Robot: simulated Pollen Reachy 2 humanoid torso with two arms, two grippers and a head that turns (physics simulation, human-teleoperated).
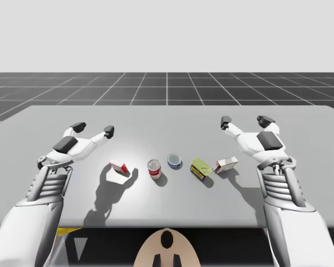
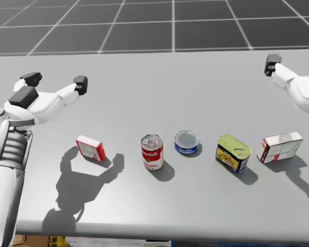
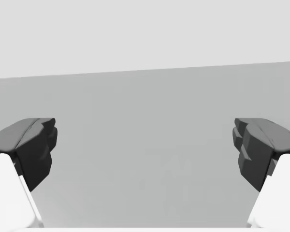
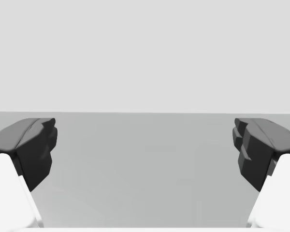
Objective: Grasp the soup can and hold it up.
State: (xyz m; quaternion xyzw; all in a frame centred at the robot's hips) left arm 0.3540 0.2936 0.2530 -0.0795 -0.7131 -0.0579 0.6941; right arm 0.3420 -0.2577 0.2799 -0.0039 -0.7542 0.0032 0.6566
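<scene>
Mid-frame we counted one soup can [image 2: 152, 151], two other cans [image 2: 187, 142] and two boxes [image 2: 90, 148]. Our left gripper [image 1: 93, 129] and right gripper [image 1: 245, 121] stood spread.

Red-and-white soup can [image 2: 152, 152] upright on table [image 2: 195, 92], untouched.
</scene>
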